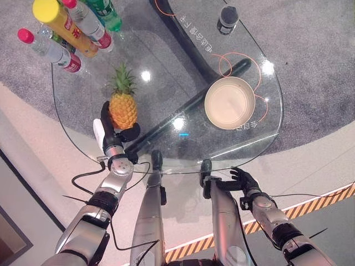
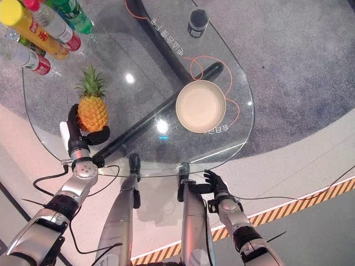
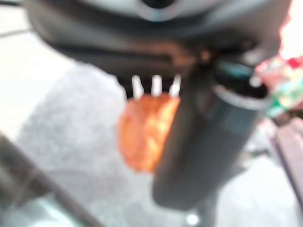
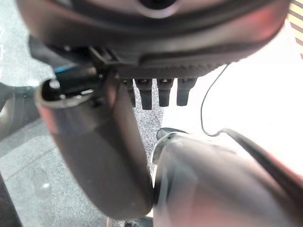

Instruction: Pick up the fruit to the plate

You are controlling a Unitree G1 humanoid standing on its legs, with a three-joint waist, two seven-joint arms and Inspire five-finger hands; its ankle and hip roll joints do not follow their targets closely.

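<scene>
– Where's the fruit right now?

– The pineapple (image 1: 122, 110) lies on its side on the glass table (image 1: 166, 72), near its left edge. My left hand (image 1: 111, 132) is open round its base, thumb on one side and fingers on the other, so I'm about to grip it low where the body is widest.

– Why so low?

– The leafy crown gives nothing firm to hold, I'd judge, and a low grip keeps it from tipping when it comes up. I can't tell whether it has left the glass yet.

– And the plate?

– The plate (image 1: 229, 103) lies empty towards the table's right side, well apart from the pineapple. I'd have to carry it across to the right.

– Anything in the way?

– The bottles (image 1: 61, 27) crowd the far left corner behind the pineapple, so lifting before swinging seems wise.

– Your right hand?

– The right hand (image 1: 244, 180) hangs below the table's near edge, fingers loosely spread, holding nothing; it stays clear because one hand is enough here
</scene>
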